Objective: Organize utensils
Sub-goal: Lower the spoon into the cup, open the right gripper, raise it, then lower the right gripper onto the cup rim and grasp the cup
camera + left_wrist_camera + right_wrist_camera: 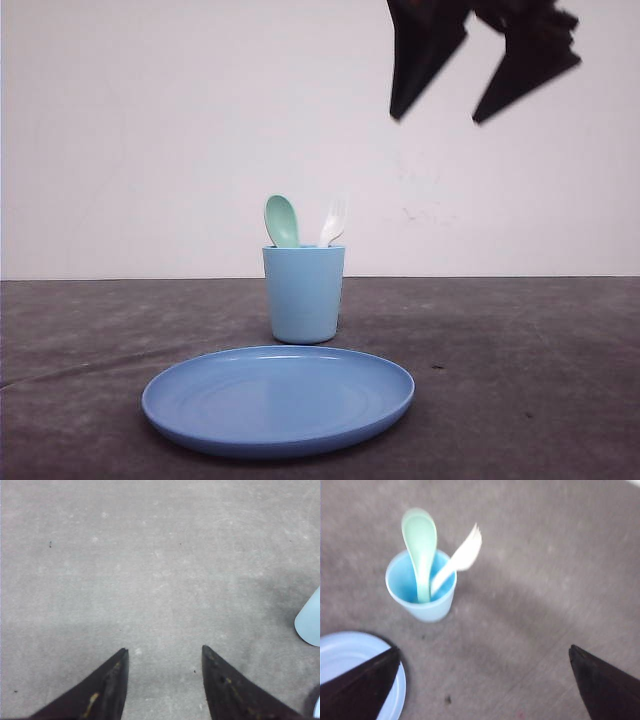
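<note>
The mint-green spoon (281, 220) and white fork (333, 221) stand handle-down in the light blue cup (303, 295), behind the blue plate (278, 399) on the table (520, 380). The right pincer (435, 118) hangs high, fingers apart and empty; the left pincer (165, 652) is likewise spread over bare table
</note>
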Robot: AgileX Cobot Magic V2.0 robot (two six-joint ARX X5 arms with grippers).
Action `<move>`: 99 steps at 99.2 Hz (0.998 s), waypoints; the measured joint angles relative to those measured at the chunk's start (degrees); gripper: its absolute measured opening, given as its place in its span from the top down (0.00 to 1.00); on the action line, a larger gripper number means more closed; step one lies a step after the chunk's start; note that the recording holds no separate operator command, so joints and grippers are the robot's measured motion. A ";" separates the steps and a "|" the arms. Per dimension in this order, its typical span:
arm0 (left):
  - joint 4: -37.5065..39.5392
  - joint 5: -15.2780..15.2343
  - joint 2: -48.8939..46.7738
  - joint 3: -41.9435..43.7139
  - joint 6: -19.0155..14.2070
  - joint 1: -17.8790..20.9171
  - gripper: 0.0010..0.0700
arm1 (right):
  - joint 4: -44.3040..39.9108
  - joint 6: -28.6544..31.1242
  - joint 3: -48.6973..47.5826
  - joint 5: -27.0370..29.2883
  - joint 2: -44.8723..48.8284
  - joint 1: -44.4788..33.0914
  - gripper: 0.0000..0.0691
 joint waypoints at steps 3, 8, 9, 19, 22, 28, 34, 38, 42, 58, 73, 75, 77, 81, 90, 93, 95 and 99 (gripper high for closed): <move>-0.02 0.02 0.00 0.00 0.00 0.00 0.62 | 1.60 0.31 -1.46 -0.42 0.00 0.00 0.01; -0.02 0.02 0.00 0.00 0.00 0.00 0.62 | 4.63 0.83 -4.04 -1.40 0.00 0.00 0.01; 0.00 0.02 0.00 0.00 0.00 0.00 0.62 | 5.33 0.92 -4.61 -1.55 0.00 0.00 0.01; -0.02 0.02 0.00 -0.02 -0.02 0.00 0.62 | 11.98 2.19 -10.14 -3.78 0.04 -0.15 0.01; -0.02 0.02 0.00 0.00 -0.02 0.00 0.62 | 13.64 2.60 -11.47 -4.44 0.22 -0.28 0.01; -0.02 0.02 0.00 -0.02 -0.02 0.00 0.62 | 17.00 3.32 -13.44 -6.10 0.98 -0.28 0.01; -0.02 0.02 0.00 -0.02 -0.02 0.00 0.62 | 19.17 3.78 -13.81 -7.41 2.58 -0.35 0.01; -0.02 0.02 0.00 0.00 -0.02 0.00 0.62 | 21.35 4.09 -13.81 -8.31 3.85 -0.37 0.01; -0.02 0.02 0.00 -0.02 -0.02 0.00 0.62 | 23.39 4.24 -13.79 -9.16 5.11 -0.37 0.01; -0.02 0.02 0.00 -0.02 0.00 0.00 0.62 | 31.41 4.68 -13.79 -11.96 11.54 -0.37 0.01; -0.02 0.02 0.00 -0.02 0.00 0.00 0.62 | 37.22 4.76 -13.79 -14.53 17.35 -0.37 0.01; -0.02 0.02 0.00 -0.02 -0.02 0.00 0.62 | 38.12 4.76 -13.79 -14.60 17.94 -0.35 0.01; -0.02 0.02 0.00 0.00 0.00 0.00 0.62 | 38.84 4.76 -13.79 -14.62 18.43 -0.31 0.01; -0.02 0.02 0.00 -0.02 -0.02 0.00 0.62 | 40.50 4.76 -13.79 -14.73 19.37 -0.24 0.01; -0.02 0.02 0.00 -0.02 -0.02 0.00 0.62 | 42.95 4.79 -13.25 -14.80 21.55 -0.20 0.01; -0.02 0.02 0.00 0.00 0.00 0.00 0.62 | 43.19 4.79 -12.87 -14.82 22.34 -0.20 0.01; -0.02 0.02 0.00 0.00 -0.02 0.00 0.62 | 43.21 4.76 -12.57 -14.88 22.86 -0.20 0.01; -0.02 0.22 0.00 -0.02 -0.02 0.00 0.62 | 43.30 4.79 -11.80 -15.10 24.02 -0.17 0.01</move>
